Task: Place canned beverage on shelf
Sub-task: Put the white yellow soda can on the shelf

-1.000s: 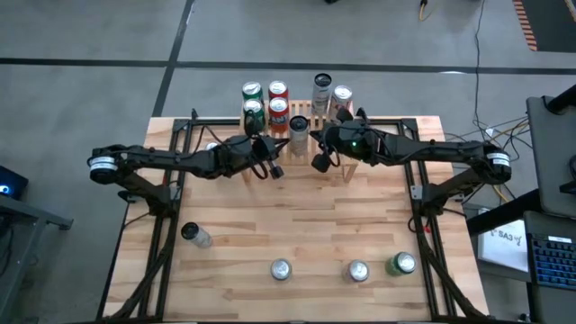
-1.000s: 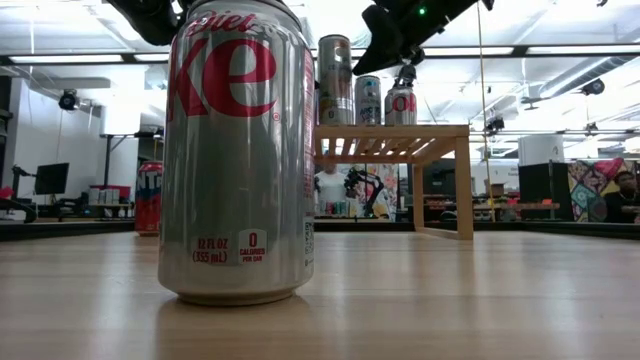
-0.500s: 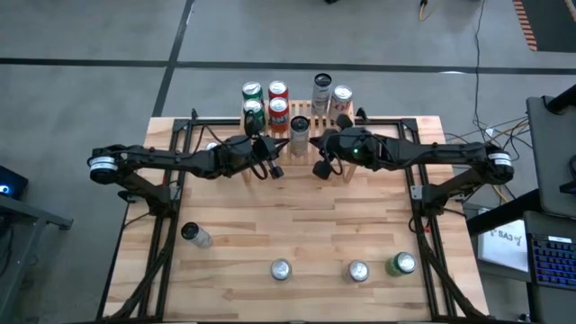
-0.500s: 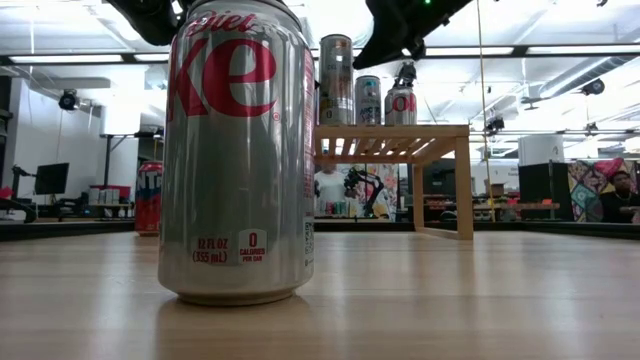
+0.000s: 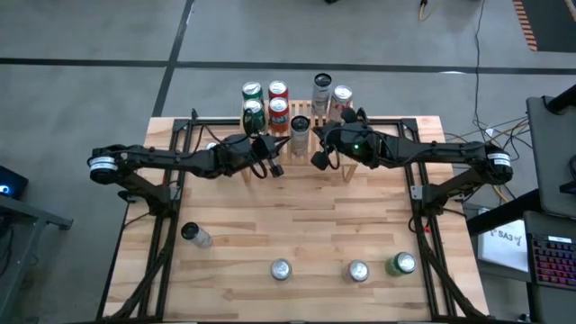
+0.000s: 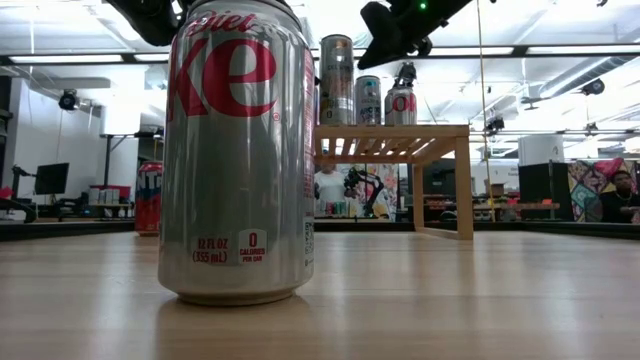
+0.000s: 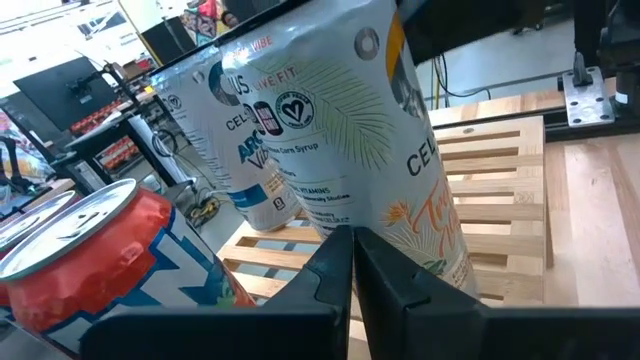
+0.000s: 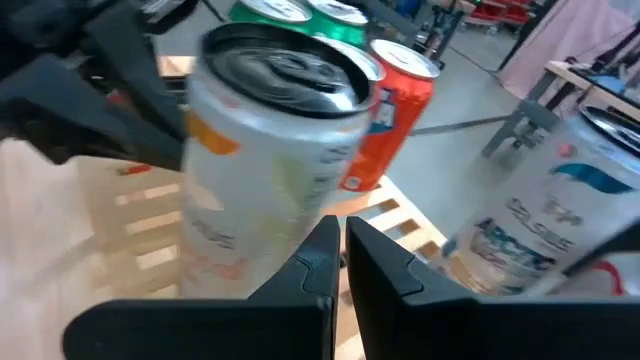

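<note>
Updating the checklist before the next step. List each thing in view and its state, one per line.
shelf: standing at the table's far edge, cans on its slats
white Celsius can: upright on the shelf
red can: upright beside it
Diet Coke can: upright on the table, not yet shelved
green can: upright at the table's near edge
left claw: shut, empty
right claw: shut, empty

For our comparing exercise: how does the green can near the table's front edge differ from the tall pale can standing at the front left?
The green can stands upright, its round top facing up; the tall can stands upright too. The green can has a silver lid; the tall can is pale with a dark top. The green can sits front right, the tall can front left. Both rest on the wooden table, off the shelf.
</note>
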{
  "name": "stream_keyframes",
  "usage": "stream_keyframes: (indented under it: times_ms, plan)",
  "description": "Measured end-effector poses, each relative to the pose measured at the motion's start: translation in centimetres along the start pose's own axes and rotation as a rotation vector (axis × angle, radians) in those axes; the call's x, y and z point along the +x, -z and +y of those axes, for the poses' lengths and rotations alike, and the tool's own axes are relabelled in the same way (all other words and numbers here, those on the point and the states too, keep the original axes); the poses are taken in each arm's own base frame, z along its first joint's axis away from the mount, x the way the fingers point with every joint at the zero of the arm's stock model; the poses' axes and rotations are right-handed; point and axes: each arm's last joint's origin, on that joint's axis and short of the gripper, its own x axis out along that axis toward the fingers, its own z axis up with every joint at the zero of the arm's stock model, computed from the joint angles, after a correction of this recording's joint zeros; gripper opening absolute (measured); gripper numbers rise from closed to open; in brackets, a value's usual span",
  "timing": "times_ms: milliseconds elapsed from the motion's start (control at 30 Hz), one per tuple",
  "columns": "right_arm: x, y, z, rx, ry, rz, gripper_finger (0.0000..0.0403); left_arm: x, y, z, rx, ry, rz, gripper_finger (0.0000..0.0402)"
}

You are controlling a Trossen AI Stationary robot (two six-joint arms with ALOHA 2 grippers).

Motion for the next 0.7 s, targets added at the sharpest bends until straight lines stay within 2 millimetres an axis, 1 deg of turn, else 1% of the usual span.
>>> stream_keyframes:
  times_ms: [167, 700]
  plan:
    - [0.1, 0.0, 0.3, -0.002, -0.066, -0.008, 0.0013, 0.0, 0.0, 0.1, -0.001, -0.003, -0.001, 0.0000]
    - [-0.8, -0.2, 2.1, -0.010, -0.131, -0.023, 0.0013, 0.0, -0.1, 0.1, -0.004, -0.004, -0.007, 0.0000]
